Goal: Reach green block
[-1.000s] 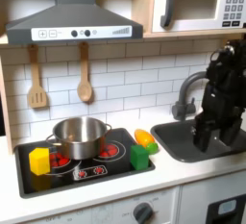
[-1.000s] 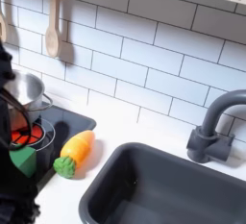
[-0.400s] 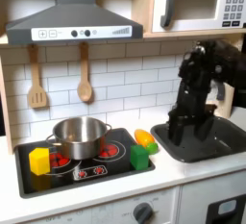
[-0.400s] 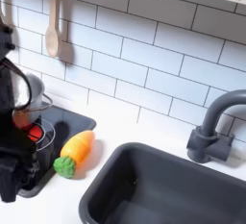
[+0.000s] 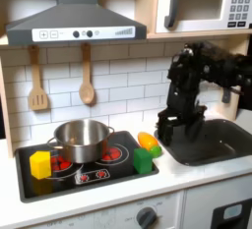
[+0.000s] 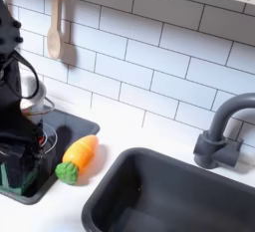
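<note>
The green block [image 5: 144, 160] sits on the front right corner of the black stovetop [image 5: 89, 174], just in front of the orange-yellow toy piece [image 5: 148, 141]. My gripper [image 5: 165, 132] hangs a little above and to the right of the block in the first exterior view, fingers pointing down and apart, holding nothing. In the second exterior view the gripper [image 6: 20, 164] stands in front of the green block [image 6: 9, 179] and hides most of it. The orange toy [image 6: 78, 157] lies just to the second exterior view's right of it.
A steel pot [image 5: 81, 138] stands on the stove's back, and a yellow block [image 5: 40, 164] lies at its front left. The dark sink [image 5: 212, 141] with its faucet [image 6: 223, 128] is to the right in both exterior views. Wooden utensils [image 5: 87, 76] hang on the tiled wall.
The arm has swung left from over the sink to the stove's right edge. The gripper now hangs near the green block and the orange toy. The objects have not moved.
</note>
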Action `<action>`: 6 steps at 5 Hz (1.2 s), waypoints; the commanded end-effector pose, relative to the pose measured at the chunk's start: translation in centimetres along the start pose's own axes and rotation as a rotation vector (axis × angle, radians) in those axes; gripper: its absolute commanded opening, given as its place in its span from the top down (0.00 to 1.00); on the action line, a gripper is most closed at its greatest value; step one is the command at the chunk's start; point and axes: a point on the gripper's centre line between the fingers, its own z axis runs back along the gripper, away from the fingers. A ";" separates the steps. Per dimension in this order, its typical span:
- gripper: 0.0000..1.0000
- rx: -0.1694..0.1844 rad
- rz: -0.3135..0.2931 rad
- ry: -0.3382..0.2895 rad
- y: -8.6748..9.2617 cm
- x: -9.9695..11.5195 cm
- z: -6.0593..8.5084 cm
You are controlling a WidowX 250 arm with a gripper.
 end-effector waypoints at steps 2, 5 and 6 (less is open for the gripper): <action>0.00 0.008 0.012 -0.010 1.6 2.8 -1.3; 0.00 0.005 0.040 0.008 2.0 4.0 -3.3; 0.00 0.013 0.028 0.016 1.9 4.4 -3.9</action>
